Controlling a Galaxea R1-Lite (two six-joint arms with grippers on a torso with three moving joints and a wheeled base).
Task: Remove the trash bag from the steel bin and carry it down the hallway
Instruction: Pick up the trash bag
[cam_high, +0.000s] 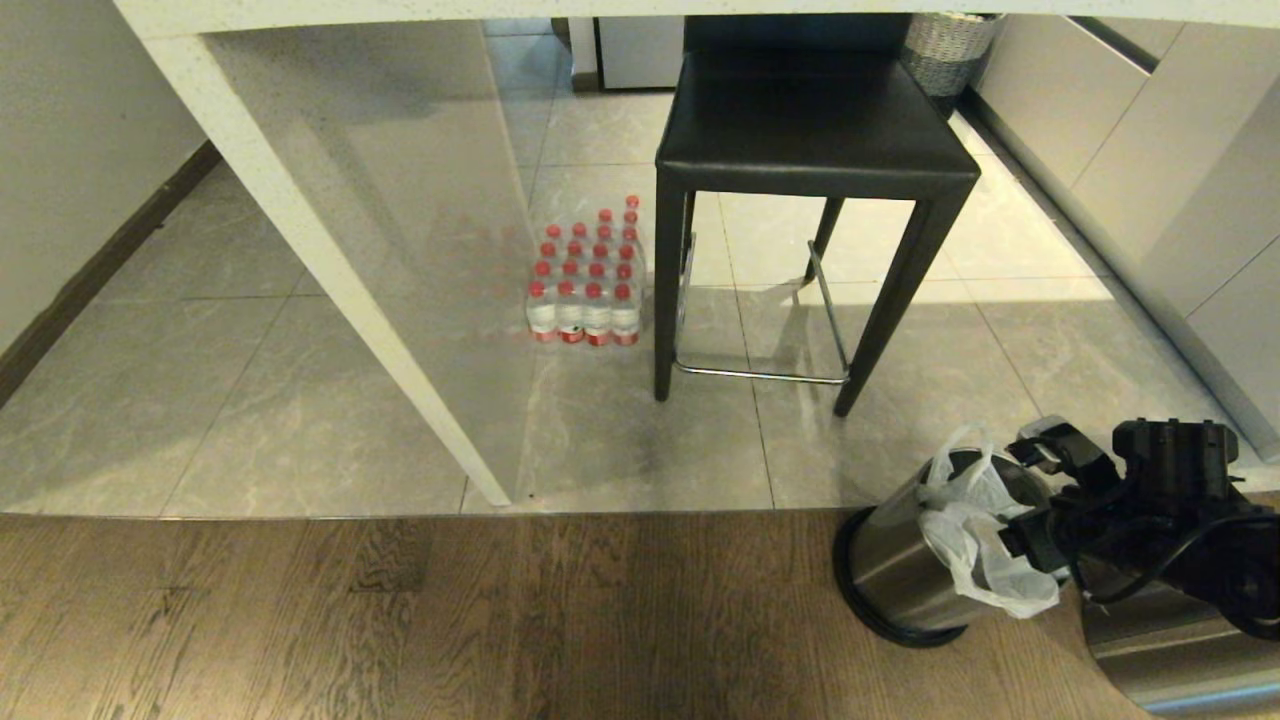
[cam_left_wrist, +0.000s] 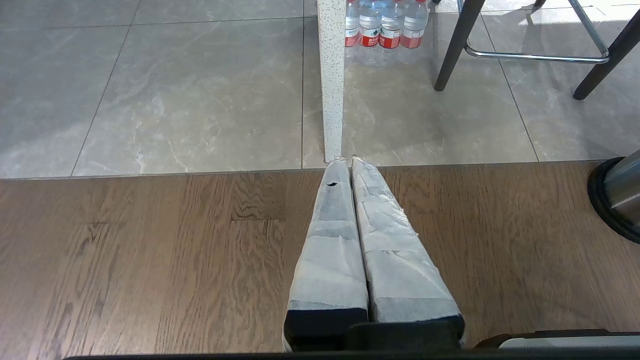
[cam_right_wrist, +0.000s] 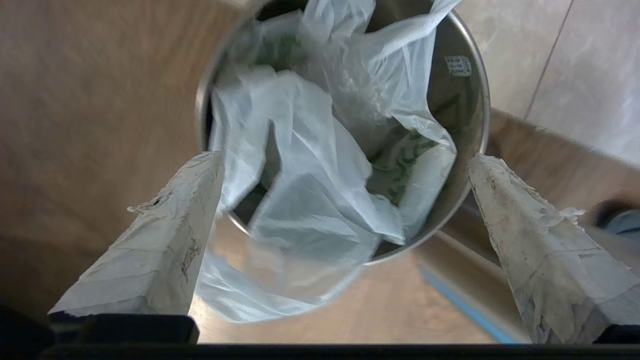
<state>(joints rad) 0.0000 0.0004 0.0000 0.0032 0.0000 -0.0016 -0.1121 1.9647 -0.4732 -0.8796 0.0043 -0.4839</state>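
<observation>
The right gripper (cam_right_wrist: 345, 170) is hovering wide open, empty, over the trash bag (cam_right_wrist: 320, 200) lining the steel bin (cam_high: 890, 570). The left gripper (cam_left_wrist: 345, 162) is hanging shut, empty.

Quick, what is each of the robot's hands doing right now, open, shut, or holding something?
Left end effector: shut, holding nothing, over the wooden floor.
Right end effector: open above the trash bag in the steel bin, holding nothing.

Right end effector (cam_right_wrist: 345, 165) spread wide; left end effector (cam_left_wrist: 345, 162) pressed together.

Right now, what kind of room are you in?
Probably a home kitchen or dining corner: a black bar stool at a white counter, a pack of water bottles and pale cabinets.
</observation>
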